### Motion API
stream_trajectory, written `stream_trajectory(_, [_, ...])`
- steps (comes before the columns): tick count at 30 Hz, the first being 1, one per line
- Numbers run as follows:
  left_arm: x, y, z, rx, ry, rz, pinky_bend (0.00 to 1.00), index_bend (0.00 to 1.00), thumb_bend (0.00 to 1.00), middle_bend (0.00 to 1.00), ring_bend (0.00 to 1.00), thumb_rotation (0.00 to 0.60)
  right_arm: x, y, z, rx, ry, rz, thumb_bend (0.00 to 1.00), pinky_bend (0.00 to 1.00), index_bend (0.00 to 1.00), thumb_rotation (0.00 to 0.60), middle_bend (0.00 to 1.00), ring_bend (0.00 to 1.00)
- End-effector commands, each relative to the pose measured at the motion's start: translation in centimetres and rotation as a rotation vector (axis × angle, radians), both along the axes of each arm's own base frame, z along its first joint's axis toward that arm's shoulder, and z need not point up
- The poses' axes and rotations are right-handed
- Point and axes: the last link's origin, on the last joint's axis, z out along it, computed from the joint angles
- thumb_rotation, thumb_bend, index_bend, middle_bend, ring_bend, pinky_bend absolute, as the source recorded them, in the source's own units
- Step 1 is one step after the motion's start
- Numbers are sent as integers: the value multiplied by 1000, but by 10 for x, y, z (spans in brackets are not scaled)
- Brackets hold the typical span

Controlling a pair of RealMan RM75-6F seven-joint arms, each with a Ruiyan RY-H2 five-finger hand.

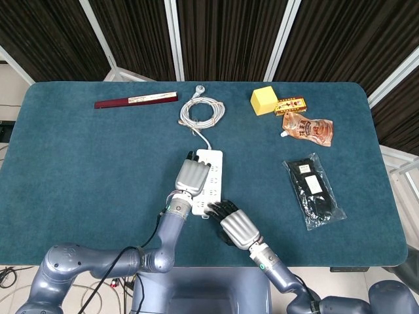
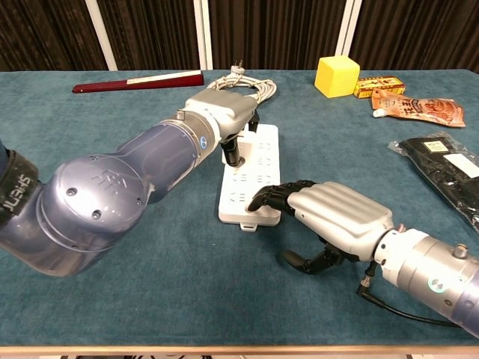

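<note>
A white power strip lies in the middle of the table, and its cable runs back to a coil. My left hand lies over the strip's left side. Its dark fingers are bent down onto the sockets and grip the strip. My right hand is at the strip's near end. Its dark fingertips touch the near right corner, while the thumb hangs apart below. It holds nothing.
A dark red flat stick lies at the back left. At the back right are a yellow cube, a small snack box and an orange pouch. A bagged black item lies at the right.
</note>
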Motion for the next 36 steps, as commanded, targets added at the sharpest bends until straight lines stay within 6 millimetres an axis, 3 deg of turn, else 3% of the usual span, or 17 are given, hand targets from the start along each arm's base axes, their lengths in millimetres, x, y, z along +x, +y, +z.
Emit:
stream_trajectory(1, [-4, 0, 2, 4, 7, 4, 144, 687, 341, 727, 239, 600, 0, 1, 0, 1, 0, 1, 491, 149, 197, 600, 280, 156])
stream_trajectory(11, [-23, 1, 7, 10, 24, 41, 144, 702, 344, 743, 247, 600, 3, 3, -1, 3, -3, 6, 491, 149, 197, 600, 280, 156])
stream_trajectory(25, [2, -4, -3, 1, -16, -4, 144, 710, 344, 749, 255, 600, -2, 4, -3, 9, 8, -2, 492, 149, 197, 600, 280, 156])
stream_trajectory(36, [-14, -3, 1, 13, 4, 18, 143, 735, 347, 772, 272, 600, -2, 5, -2, 7, 3, -2, 491, 149, 197, 600, 280, 156])
